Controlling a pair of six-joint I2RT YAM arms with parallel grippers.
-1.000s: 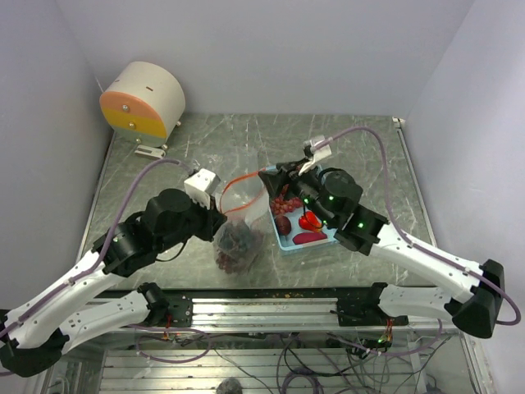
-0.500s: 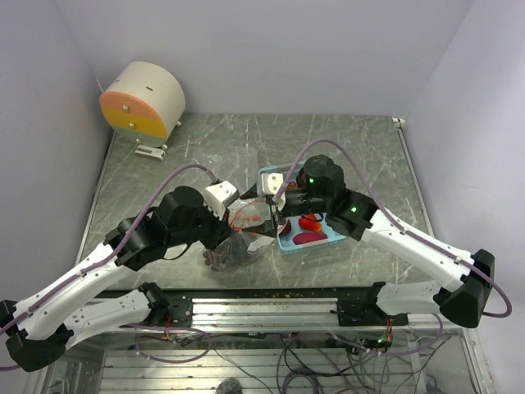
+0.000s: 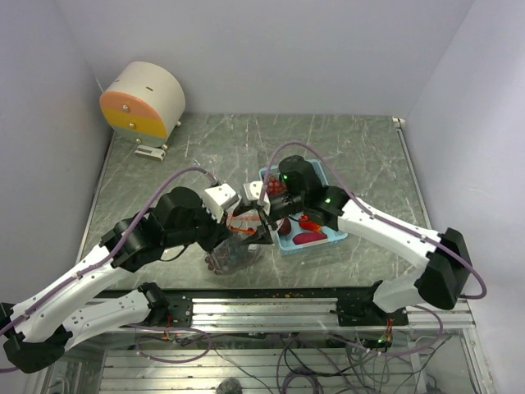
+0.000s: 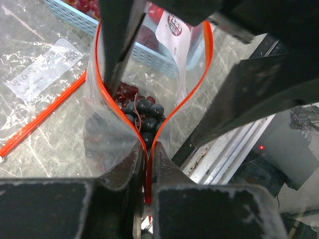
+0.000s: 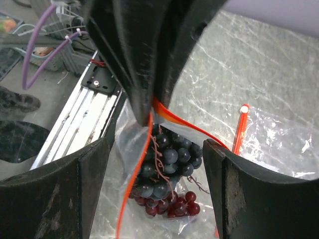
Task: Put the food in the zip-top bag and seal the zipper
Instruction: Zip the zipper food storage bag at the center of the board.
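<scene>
The zip-top bag (image 4: pixel 104 124) is being held up near the front middle of the table. It is clear, thin and full of crinkles, and light is shining off its folds. The zipper (image 4: pixel 208 64) is running round the bag's mouth as a thin orange-red strip, and it is bending into a long open loop. The left gripper (image 4: pixel 145 152) is squeezing tight on one end of that strip, where its two sides are meeting. The right gripper (image 5: pixel 155 147) is hanging over the mouth with its two black fingers wide apart and the bag's open top between them. Some of the food (image 4: pixel 142 115) is sitting down inside the bag. It is a bunch of small round berries on thin brown stems, shiny, some nearly black and some dark red. Just beside the bag, the light blue tray (image 4: pixel 72 15) with little grid walls is holding bigger red fruits (image 3: pixel 310 223), smooth and glossy. A flat bit of clear plastic (image 4: pixel 42 72) is lying next to an orange strip on the grey, marble-looking table (image 3: pixel 361 156). A round white and orange drum (image 3: pixel 143 100) is sitting at the far left corner.
</scene>
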